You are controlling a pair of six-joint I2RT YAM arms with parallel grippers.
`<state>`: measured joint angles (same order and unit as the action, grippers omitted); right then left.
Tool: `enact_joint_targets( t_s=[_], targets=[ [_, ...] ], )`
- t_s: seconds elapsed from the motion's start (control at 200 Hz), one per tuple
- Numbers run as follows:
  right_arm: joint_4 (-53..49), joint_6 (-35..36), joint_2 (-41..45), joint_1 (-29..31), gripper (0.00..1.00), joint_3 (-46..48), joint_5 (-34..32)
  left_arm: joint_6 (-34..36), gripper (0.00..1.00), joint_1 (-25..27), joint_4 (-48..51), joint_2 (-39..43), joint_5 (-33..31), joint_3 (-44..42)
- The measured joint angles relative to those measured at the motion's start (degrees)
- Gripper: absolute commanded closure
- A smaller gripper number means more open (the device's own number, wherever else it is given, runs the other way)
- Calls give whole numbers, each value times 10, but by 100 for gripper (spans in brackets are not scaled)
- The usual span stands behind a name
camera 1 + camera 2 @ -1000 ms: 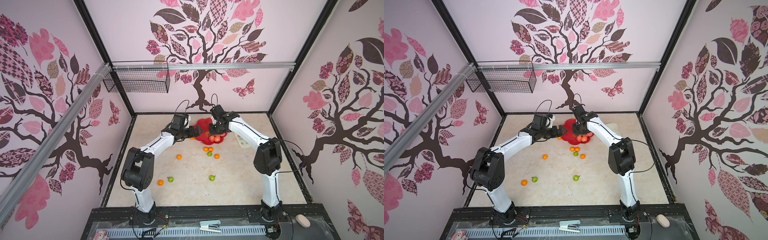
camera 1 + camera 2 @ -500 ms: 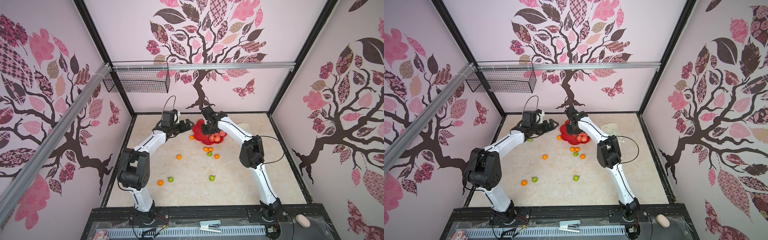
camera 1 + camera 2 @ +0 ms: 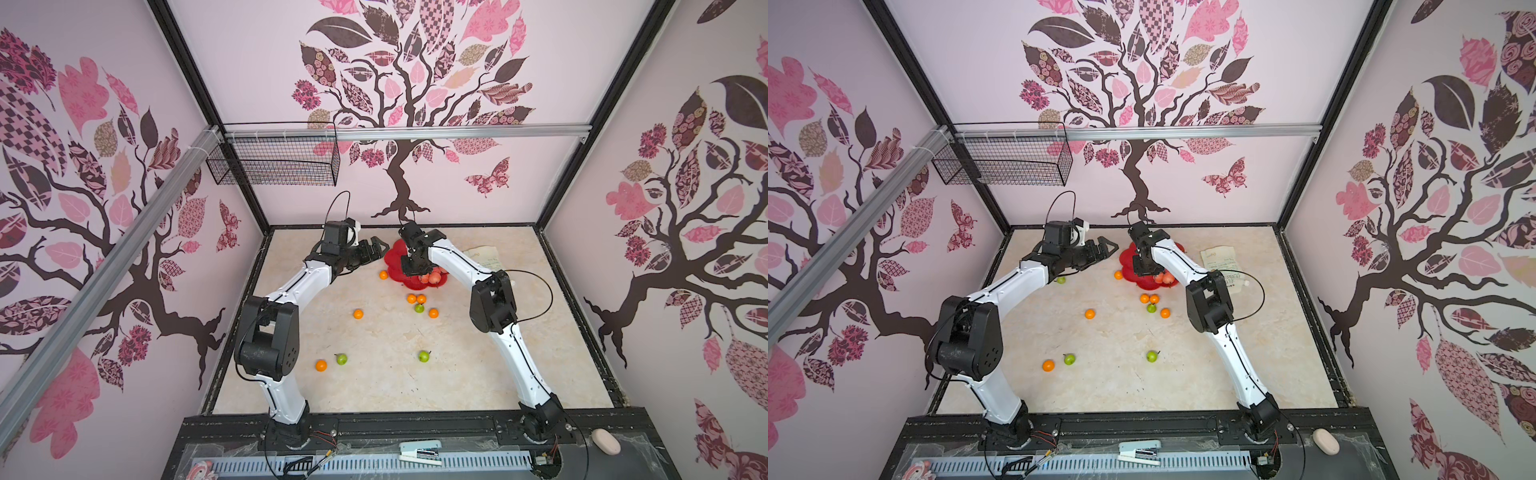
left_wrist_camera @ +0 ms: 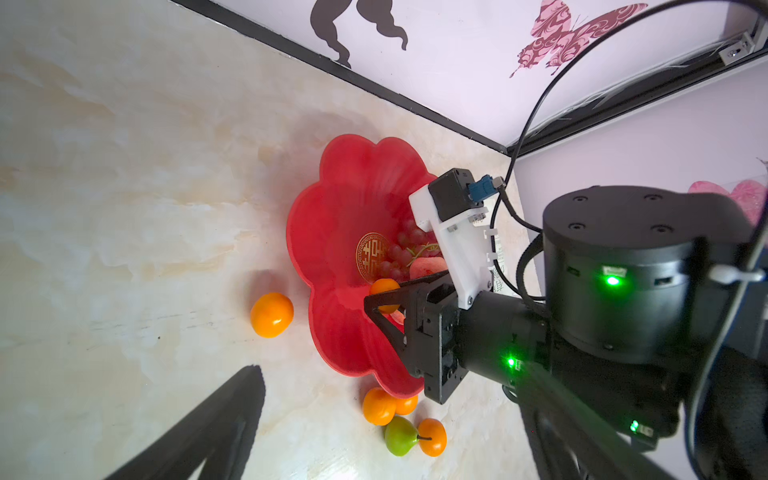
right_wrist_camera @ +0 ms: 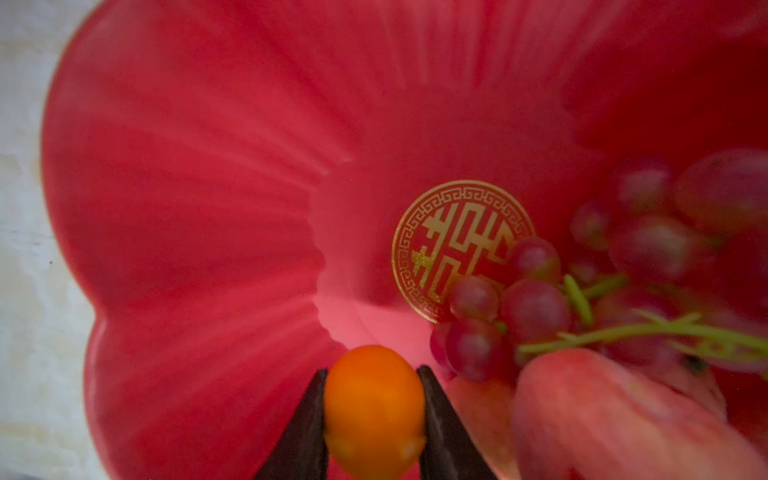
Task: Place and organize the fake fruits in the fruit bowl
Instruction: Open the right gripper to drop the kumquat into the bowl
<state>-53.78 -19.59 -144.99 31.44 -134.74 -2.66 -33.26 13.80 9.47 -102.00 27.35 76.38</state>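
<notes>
The red flower-shaped fruit bowl (image 3: pixel 392 257) (image 3: pixel 1126 261) (image 4: pixel 345 208) (image 5: pixel 199 187) sits at the back middle of the table. My right gripper (image 3: pixel 412 272) (image 5: pixel 372 374) hangs inside it, shut on an orange ball (image 5: pixel 372 411) (image 4: pixel 384 289) just above the bowl's floor. A dark red grape bunch (image 5: pixel 523 299) and pink peaches (image 3: pixel 434 277) (image 5: pixel 602 419) lie in the bowl beside it. My left gripper (image 3: pixel 376 249) (image 3: pixel 1105 248) stands open and empty just left of the bowl's rim. Orange balls (image 3: pixel 383 274) (image 3: pixel 358 313) (image 3: pixel 320 365) and green fruits (image 3: pixel 419 308) (image 3: pixel 341 359) (image 3: pixel 423 356) lie scattered on the table.
A printed paper packet (image 3: pixel 484 257) lies right of the bowl, near the right arm. A black wire basket (image 3: pixel 274 166) hangs on the back-left rail. One green fruit (image 3: pixel 1061 280) lies under the left forearm. Walls close the table on three sides.
The left gripper has drawn back a little to the left from the bowl. The right arm has swung left, its gripper still over the bowl with the orange ball.
</notes>
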Motion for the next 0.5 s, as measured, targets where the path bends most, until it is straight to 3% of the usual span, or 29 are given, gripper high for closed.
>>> enact_joint_targets(
  t_s=[0.5],
  targets=[
    [0, -1, -19, 0, 64, 0, -2, 0, 2, 0, 0, 0, 2, 0]
  ],
)
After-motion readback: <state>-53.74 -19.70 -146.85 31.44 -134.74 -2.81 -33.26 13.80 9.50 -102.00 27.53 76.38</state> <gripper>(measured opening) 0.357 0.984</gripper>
